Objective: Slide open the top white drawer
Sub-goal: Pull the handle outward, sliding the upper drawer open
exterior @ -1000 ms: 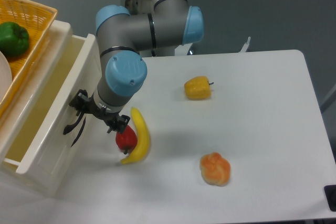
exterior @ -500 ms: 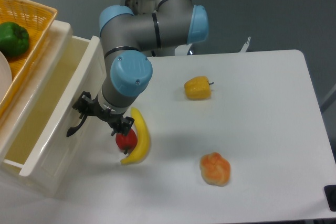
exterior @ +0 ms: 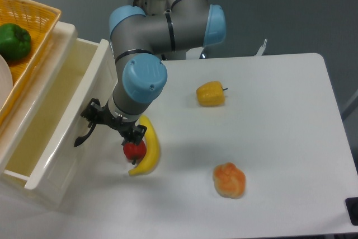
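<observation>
The top white drawer point(exterior: 56, 110) juts out of the cream cabinet at the left, pulled well open, its pale inside showing. Its curved black handle point(exterior: 84, 133) sits on the flat front. My gripper point(exterior: 113, 125) hangs right beside that front. Its left black finger point(exterior: 92, 112) is against the upper end of the handle and the right one point(exterior: 137, 133) is over the fruit. The fingertips are in view and the jaws are open, so they do not close on the handle but only hook it.
A banana point(exterior: 150, 145) and a red fruit point(exterior: 134, 150) lie just right of the gripper. A yellow pepper point(exterior: 211, 94) and an orange pastry-like piece point(exterior: 229, 180) lie further right. On the cabinet stands a yellow wicker basket point(exterior: 33, 26) holding a green pepper point(exterior: 14, 41).
The gripper has moved right and slightly down. The drawer front and its handle came along with it, so the drawer stands further open.
</observation>
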Action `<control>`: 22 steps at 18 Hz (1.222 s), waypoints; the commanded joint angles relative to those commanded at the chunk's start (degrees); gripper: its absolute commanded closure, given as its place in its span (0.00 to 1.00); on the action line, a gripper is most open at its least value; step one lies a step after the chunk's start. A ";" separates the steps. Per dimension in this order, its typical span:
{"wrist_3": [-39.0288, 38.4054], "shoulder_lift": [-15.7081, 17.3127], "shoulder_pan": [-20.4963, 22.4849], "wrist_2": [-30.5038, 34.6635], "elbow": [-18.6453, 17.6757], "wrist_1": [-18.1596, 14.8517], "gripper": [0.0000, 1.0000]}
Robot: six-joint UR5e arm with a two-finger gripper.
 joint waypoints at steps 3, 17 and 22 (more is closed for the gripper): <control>0.00 0.00 0.09 0.00 0.00 0.09 0.00; 2.55 -0.09 2.02 2.11 0.18 0.09 0.00; 2.55 -0.26 2.72 2.11 0.70 0.18 0.00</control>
